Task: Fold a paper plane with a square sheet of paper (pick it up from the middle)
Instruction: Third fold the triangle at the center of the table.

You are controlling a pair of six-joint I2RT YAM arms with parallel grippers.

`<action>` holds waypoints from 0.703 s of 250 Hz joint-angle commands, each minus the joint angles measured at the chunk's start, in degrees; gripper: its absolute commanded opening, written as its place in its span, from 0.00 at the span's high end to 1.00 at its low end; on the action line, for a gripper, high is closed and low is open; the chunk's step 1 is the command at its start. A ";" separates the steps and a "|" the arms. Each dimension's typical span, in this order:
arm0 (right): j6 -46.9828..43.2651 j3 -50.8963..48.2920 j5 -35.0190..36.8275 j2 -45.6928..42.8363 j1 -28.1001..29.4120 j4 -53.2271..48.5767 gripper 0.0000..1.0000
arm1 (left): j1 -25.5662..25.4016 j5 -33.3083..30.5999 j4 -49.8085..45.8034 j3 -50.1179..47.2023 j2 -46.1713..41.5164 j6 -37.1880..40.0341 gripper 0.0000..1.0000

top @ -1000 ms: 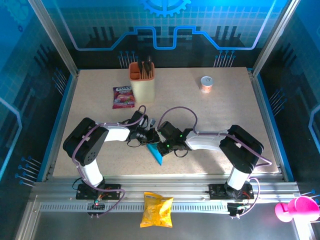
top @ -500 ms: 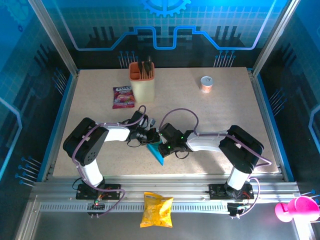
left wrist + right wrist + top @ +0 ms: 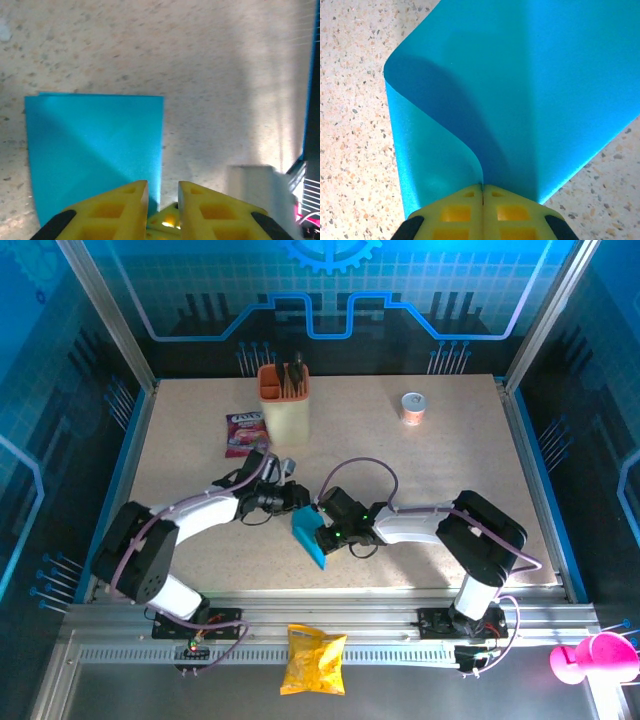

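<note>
The square sheet of paper point(image 3: 306, 531), bright cyan-blue, lies folded over on the table between the two arms. My right gripper point(image 3: 322, 536) is shut on it. In the right wrist view the yellow fingers point(image 3: 455, 212) meet on a pinched-up fold of the paper point(image 3: 520, 90), which curls over at the left. My left gripper point(image 3: 296, 501) sits just up-left of the sheet. In the left wrist view it point(image 3: 163, 192) stands open by a narrow gap above the paper's point(image 3: 95, 145) right edge, holding nothing. A diagonal crease runs across the sheet.
The orange-cream holder point(image 3: 283, 400) stands at the back left with the pink-purple snack packet point(image 3: 245, 433) beside it. A small orange-white cup point(image 3: 412, 407) sits at the back right. The yellow crisp bag point(image 3: 314, 658) lies on the front rail, off the table.
The left arm has swung out to the left and its gripper has drawn back from the paper. The right gripper keeps its hold, and more of the sheet shows.
</note>
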 commanded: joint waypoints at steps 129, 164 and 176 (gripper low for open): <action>0.73 -1.37 -0.14 3.57 -0.64 -2.00 0.95 | -3.24 4.26 10.05 -15.45 -9.04 -5.43 1.00; 0.65 -1.19 -0.03 3.57 -0.63 -2.18 0.95 | -3.50 4.06 12.89 -15.45 -6.39 -6.14 1.00; 0.51 -1.10 0.02 3.61 -0.61 -2.18 0.95 | -3.50 3.87 13.23 -15.20 -5.46 -6.02 1.00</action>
